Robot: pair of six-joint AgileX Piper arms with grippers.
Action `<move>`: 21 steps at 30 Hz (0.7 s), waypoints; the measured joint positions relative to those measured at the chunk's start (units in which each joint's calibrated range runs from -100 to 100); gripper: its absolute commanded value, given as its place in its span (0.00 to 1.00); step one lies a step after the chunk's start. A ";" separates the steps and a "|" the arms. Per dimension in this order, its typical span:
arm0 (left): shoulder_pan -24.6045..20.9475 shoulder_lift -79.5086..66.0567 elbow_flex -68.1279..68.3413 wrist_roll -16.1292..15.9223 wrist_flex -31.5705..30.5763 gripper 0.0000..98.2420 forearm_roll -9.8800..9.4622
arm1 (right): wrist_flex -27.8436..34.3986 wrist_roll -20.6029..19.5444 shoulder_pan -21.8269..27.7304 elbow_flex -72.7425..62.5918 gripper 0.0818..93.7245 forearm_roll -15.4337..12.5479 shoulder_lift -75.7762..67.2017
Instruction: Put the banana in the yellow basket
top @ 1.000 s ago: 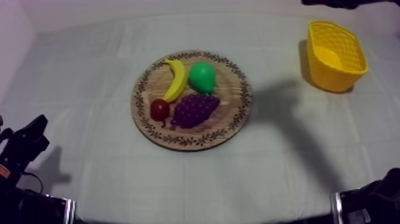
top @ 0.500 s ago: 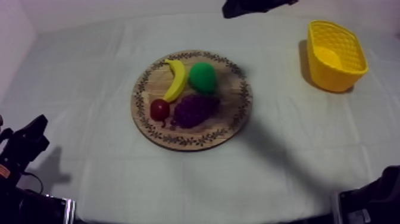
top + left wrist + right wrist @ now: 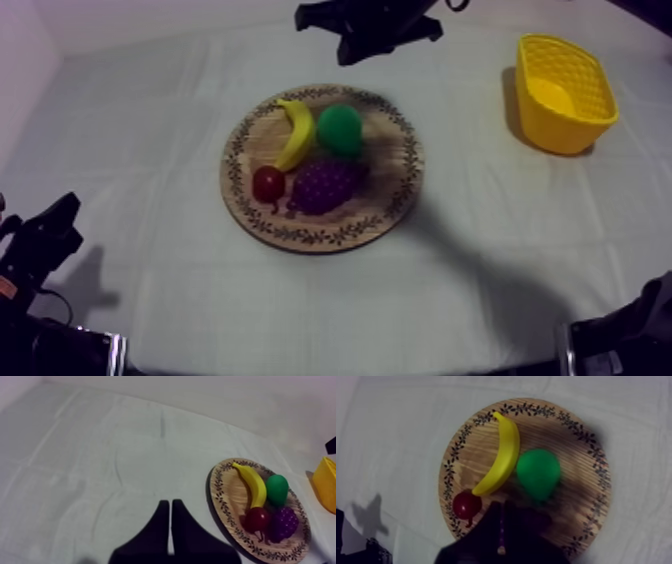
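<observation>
The yellow banana (image 3: 296, 132) lies curved on the left part of the round wooden board (image 3: 390, 190), next to the green pear (image 3: 340, 128). High over the board's far edge hangs my right gripper (image 3: 345, 52). In the right wrist view its fingers lie together as a dark wedge, so the right gripper (image 3: 501, 510) is shut on nothing, and the pear and banana (image 3: 503, 458) show just beyond its tips in that view. My left gripper (image 3: 170, 505) is shut and rests low at the table's left, far from the board (image 3: 227, 496) and banana (image 3: 254, 483).
The yellow basket (image 3: 565, 90) stands at the far right of the table. Purple grapes (image 3: 325, 185) and a small red fruit (image 3: 268, 184) share the board's near half. The pear (image 3: 538, 472) lies close to the banana's right side.
My right arm has swung in from the upper right along the far edge and now hangs over the board's far side. Its shadow has shifted across the board. The left arm and fruit are unmoved.
</observation>
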 measured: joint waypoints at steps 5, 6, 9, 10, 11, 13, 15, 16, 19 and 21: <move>0.00 0.00 0.00 0.00 0.00 0.00 0.00 | -0.89 -0.55 -0.17 -1.42 0.06 -0.03 3.09; 0.00 0.00 0.00 0.00 0.00 0.00 0.00 | -1.33 -0.72 -0.21 -1.42 0.09 -0.15 3.38; 0.00 0.00 0.00 0.00 0.00 0.00 0.00 | -2.23 -1.44 -0.37 -1.94 0.25 -0.22 4.20; 0.00 0.00 0.00 0.00 0.00 0.00 0.00 | -2.61 -1.74 -0.54 -2.11 0.32 -0.22 4.51; 0.00 0.00 0.00 0.00 0.00 0.00 0.00 | -2.67 -2.16 -0.73 -2.27 0.38 -0.07 4.76; 0.00 0.00 0.00 0.00 0.00 0.00 0.00 | -2.72 -3.02 -1.21 -2.33 0.50 0.49 4.97; 0.00 0.00 0.00 0.00 0.00 0.00 0.00 | -2.97 -4.22 -1.88 -2.33 0.58 0.88 5.04; 0.00 0.00 0.00 0.00 0.00 0.00 0.00 | -3.08 -4.82 -2.21 -2.41 0.61 1.02 5.04; 0.00 0.00 0.00 0.00 0.00 0.00 0.00 | -3.59 -6.10 -2.99 -2.56 0.66 1.33 5.26; 0.00 0.00 0.00 0.00 0.00 0.00 0.00 | -3.67 -6.69 -3.31 -2.95 0.68 1.37 5.72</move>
